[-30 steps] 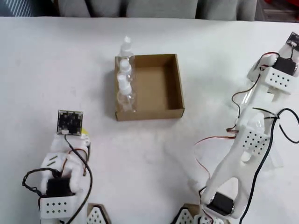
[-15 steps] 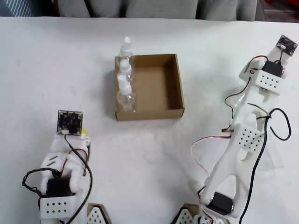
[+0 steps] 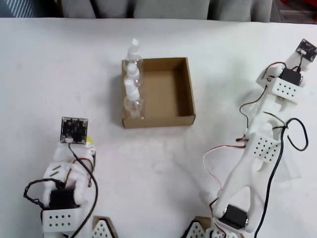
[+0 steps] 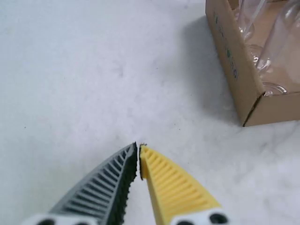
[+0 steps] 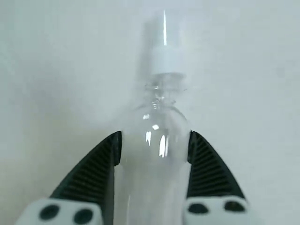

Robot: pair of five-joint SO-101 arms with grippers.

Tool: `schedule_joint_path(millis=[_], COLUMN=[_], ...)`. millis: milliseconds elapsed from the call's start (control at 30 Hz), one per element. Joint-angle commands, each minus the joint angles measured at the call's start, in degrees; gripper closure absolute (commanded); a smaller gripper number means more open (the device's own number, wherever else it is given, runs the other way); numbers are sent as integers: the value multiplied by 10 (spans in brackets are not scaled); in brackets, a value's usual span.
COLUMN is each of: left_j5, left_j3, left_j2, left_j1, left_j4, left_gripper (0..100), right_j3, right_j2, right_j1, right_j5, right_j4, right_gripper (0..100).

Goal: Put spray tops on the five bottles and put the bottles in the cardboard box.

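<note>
On the high view, the cardboard box (image 3: pixel 157 120) sits near the middle of the white table (image 3: pixel 59 64), open side up. A row of bottles (image 3: pixel 132 84) stands along one inner wall of it, white tops up; they overlap, so I cannot count them surely. The left arm (image 3: pixel 62 191) is at the near edge, well apart from the box. The right arm (image 3: pixel 262 151) stretches away along the other side of the table, its wrist well clear of the box.

On the left wrist view, I see the left gripper (image 4: pixel 139 148) low over bare table, its grey and yellow fingers pressed together at the tips with nothing between them. A corner of the box is near, and the clear bases of bottles show inside, against its wall.

On the right wrist view, the right gripper (image 5: pixel 153 140) pinches a clear bottle (image 5: pixel 154 117) by its shoulder, one black ribbed finger (image 5: pixel 98 166) on each side and touching it. The bottle carries a white spray top (image 5: pixel 164 58) under a clear cap, pointing away from the wrist over the table.
</note>
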Motion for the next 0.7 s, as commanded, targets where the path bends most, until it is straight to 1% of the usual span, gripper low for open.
schedule_joint_path(millis=[0,167,300,433,600,667], left_j5=[-6,-6,-6,-6,-6,-6], left_j3=[-2,-2,-2,-2,-2,-2], left_j2=[-4,-4,-4,-4,-4,-4], left_j1=[-1,-1,-1,-1,-1,-1], left_j4=[-3,-3,-3,-3,-3,-3], left_gripper=[980,980,980,980,980,980], right_j3=[-1,-16,-52,-91,-94,-89], right_j2=[2,-7,-15,-15,-14,-14], right_j1=[-3,-3,-7,-6,-3,-3], right_j5=[23,26,69,76,77,92], right_j4=[26,83,162,227,252,255], right_gripper=[983,984,984,983,983,983])
